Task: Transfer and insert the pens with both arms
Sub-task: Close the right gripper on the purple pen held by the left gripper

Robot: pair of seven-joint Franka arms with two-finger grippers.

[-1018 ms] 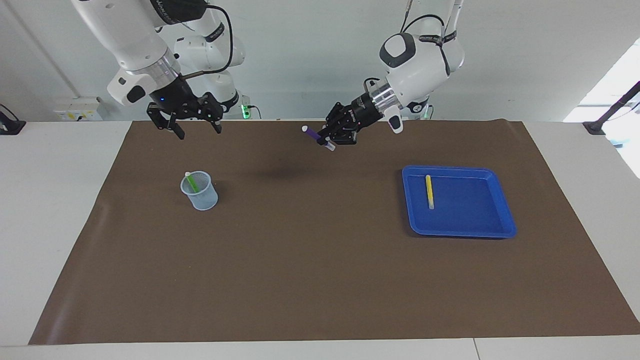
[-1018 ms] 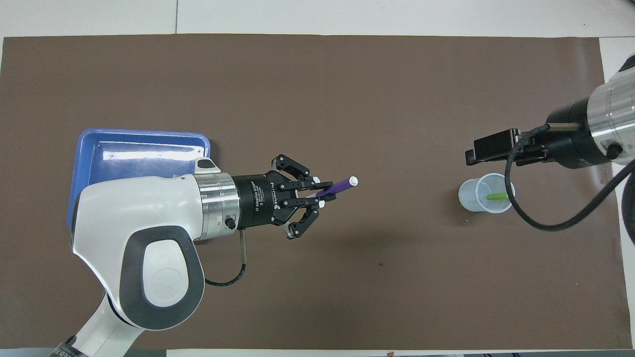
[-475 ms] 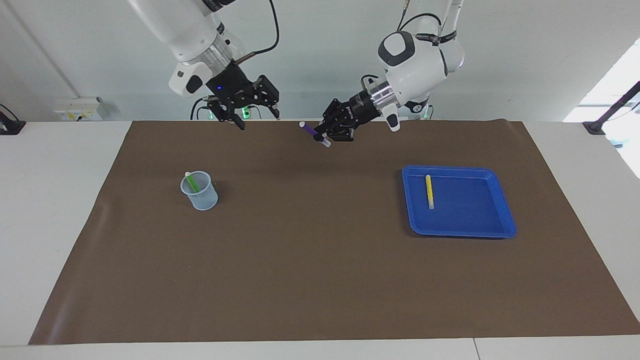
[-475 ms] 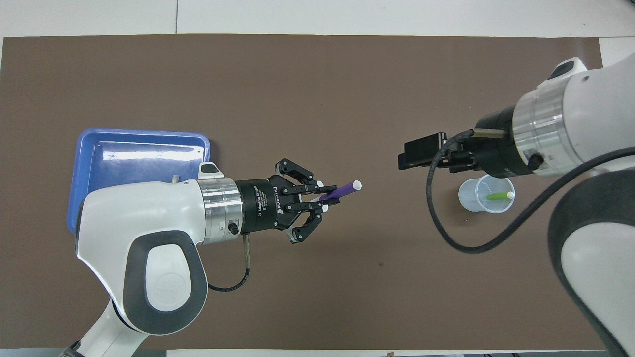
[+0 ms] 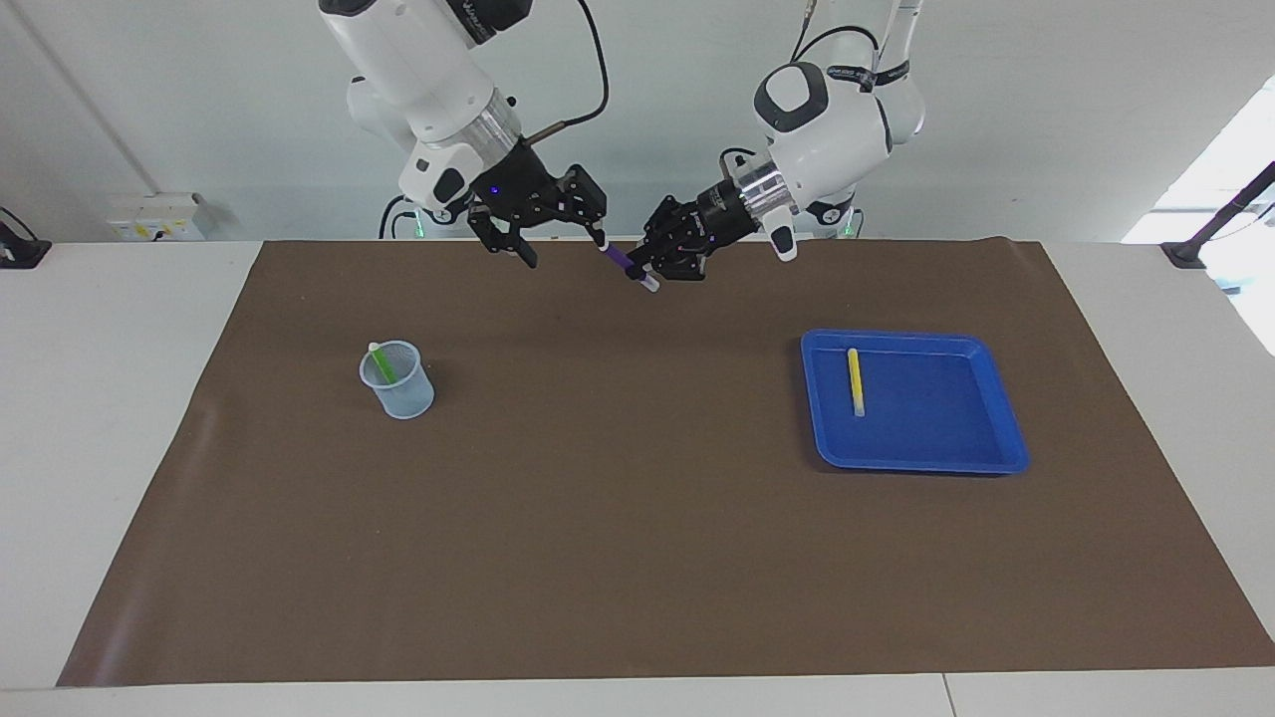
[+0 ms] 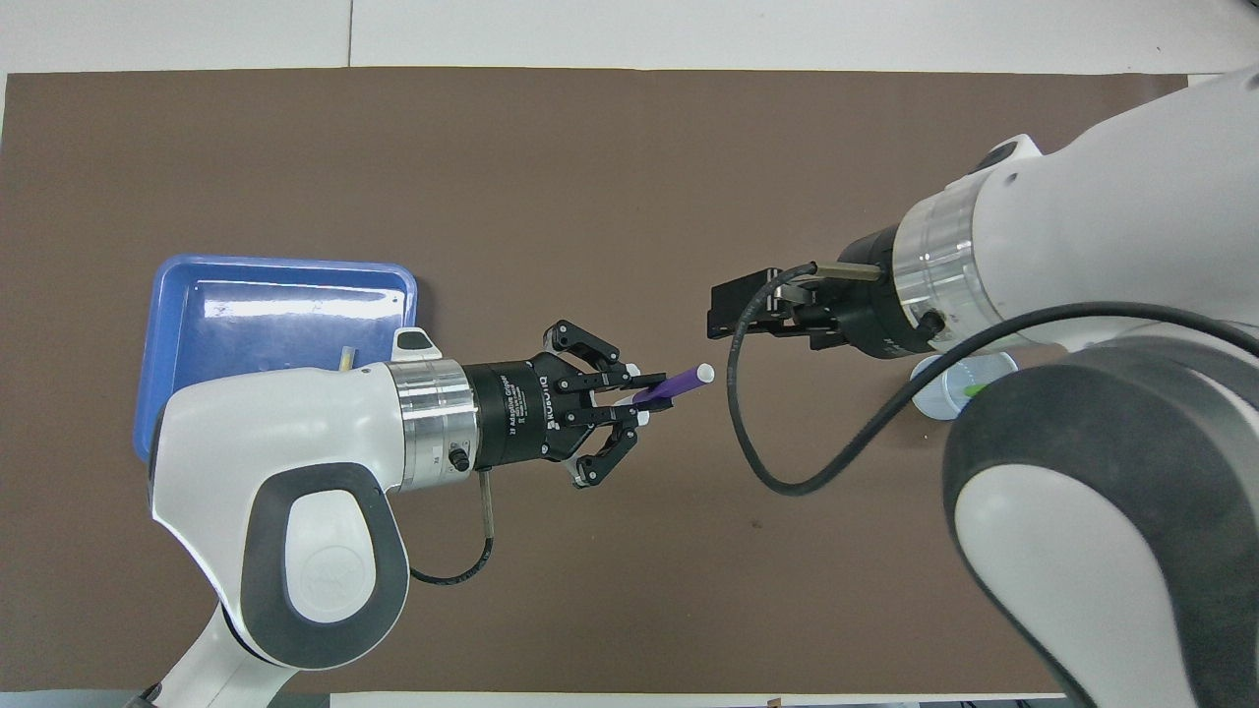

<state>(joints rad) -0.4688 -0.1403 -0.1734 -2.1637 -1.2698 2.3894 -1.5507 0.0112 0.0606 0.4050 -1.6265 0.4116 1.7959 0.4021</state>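
My left gripper (image 5: 652, 267) (image 6: 637, 397) is shut on the purple pen (image 5: 622, 261) (image 6: 677, 383), held tilted in the air over the mat's middle, whitish tip pointing at the right arm. My right gripper (image 5: 564, 246) (image 6: 724, 313) hangs open just beside that tip, one finger close to it; whether they touch I cannot tell. The green pen (image 5: 382, 364) (image 6: 977, 390) stands in the clear cup (image 5: 400, 386) (image 6: 939, 391). The yellow pen (image 5: 854, 380) (image 6: 344, 358) lies in the blue tray (image 5: 921, 462) (image 6: 275, 280).
A brown mat (image 5: 618, 538) covers the table. The cup stands toward the right arm's end and the tray toward the left arm's end. In the overhead view the right arm hides part of the cup and the left arm hides part of the tray.
My right arm has swung from above the cup to the middle, bringing its open gripper up to the purple pen's tip. The left gripper has barely shifted, still holding the pen.
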